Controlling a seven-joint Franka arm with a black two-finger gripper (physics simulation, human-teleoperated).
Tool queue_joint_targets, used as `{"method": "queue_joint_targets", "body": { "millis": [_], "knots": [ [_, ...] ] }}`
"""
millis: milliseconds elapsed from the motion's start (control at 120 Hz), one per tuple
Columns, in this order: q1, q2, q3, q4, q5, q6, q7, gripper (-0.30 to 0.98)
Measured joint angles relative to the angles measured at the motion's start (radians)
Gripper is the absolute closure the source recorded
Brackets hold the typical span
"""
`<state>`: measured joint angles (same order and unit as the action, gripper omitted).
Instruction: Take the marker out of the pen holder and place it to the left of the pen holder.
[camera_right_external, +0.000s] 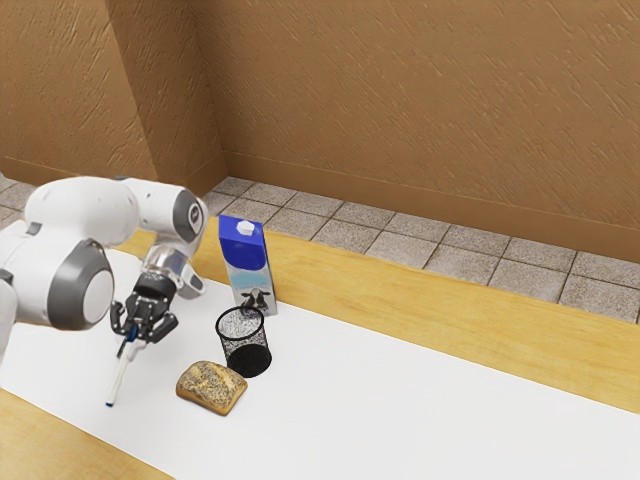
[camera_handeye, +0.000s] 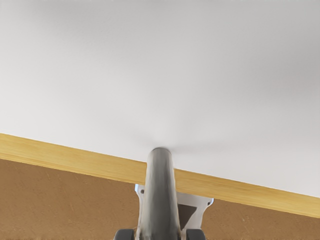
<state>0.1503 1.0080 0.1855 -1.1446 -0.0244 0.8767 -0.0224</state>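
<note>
My gripper is over the white cloth on the exterior view's left side, shut on the marker. The marker is light-coloured with dark ends and slants down from the fingers, its lower end at or just above the cloth; contact is unclear. In the wrist view the marker stands out as a grey rod between the two fingertips of the gripper. The black mesh pen holder stands upright, apart from the marker, just right of the gripper in the exterior view, with nothing visible inside.
A seeded bread piece lies close to the pen holder, between it and the cloth's near edge. Behind the holder stands a blue and white milk carton. The white cloth covers the middle of the wooden table.
</note>
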Motion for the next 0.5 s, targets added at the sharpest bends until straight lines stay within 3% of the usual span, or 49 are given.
{"method": "queue_joint_targets", "body": {
  "millis": [175, 233, 275, 383, 450, 500],
  "knots": [
    [0.000, -0.007, 0.000, -0.005, -0.004, -0.002, -0.003, 0.39],
    [-0.007, -0.073, -0.006, -0.031, -0.004, 0.000, -0.006, 0.29],
    [-0.014, -0.218, -0.042, -0.120, -0.003, 0.025, -0.007, 0.24],
    [-0.093, -0.760, -0.113, -0.449, 0.007, 0.230, 0.011, 0.15],
    [-0.117, -0.945, -0.140, -0.515, 0.013, 0.352, 0.028, 0.11],
    [-0.136, -1.015, -0.149, -0.521, 0.021, 0.421, 0.040, 0.08]
  ]
}}
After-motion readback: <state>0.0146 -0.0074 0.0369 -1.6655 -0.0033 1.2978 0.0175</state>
